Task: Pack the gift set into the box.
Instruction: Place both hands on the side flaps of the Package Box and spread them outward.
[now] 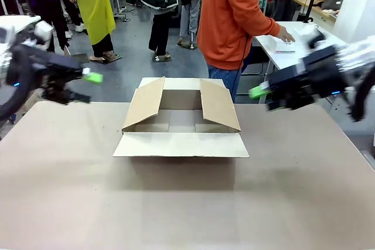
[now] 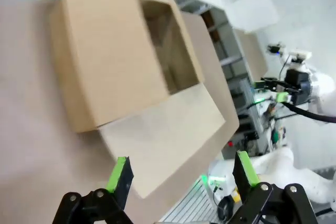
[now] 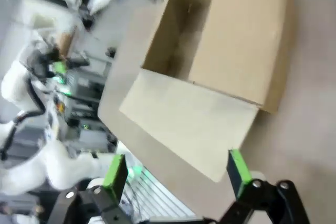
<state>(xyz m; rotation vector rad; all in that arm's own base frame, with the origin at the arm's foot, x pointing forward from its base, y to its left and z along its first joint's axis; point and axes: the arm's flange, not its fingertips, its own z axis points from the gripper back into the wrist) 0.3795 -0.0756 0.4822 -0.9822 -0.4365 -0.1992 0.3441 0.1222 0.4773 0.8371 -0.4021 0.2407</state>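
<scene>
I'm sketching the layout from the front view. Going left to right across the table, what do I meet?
Left end effector → box → right end effector. The person in orange stands behind the box and overlaps its right part, so is left out of the order.

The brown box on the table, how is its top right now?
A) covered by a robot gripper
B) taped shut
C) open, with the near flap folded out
C: the box has its two side flaps leaning inward over the opening and its near flap sticking out above the table, so you can look right into it.
</scene>
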